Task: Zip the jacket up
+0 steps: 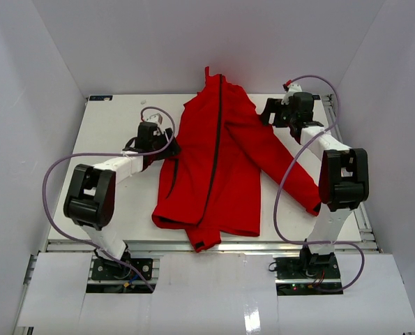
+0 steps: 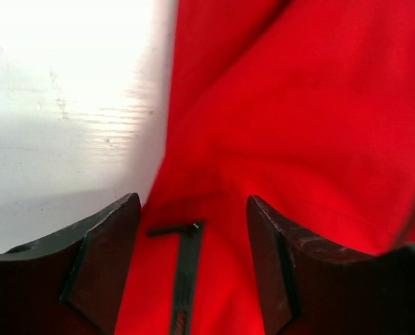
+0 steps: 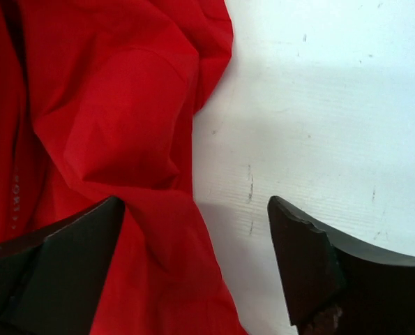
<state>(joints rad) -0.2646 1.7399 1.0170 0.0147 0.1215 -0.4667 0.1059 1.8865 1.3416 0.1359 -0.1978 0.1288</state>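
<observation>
Jacket (image 1: 228,174) lies flat on the counter (image 1: 109,125) between both arms, zipper (image 1: 215,150) seemingly closed down most of the front, so probably near done; left and right jaws gape wide, holding nothing.

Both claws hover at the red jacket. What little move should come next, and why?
Probably draw the left gripper back from the jacket: its open fingers straddle red fabric with a dark strip between them. The right gripper is open too, at the jacket's edge, so nothing is held.
</observation>
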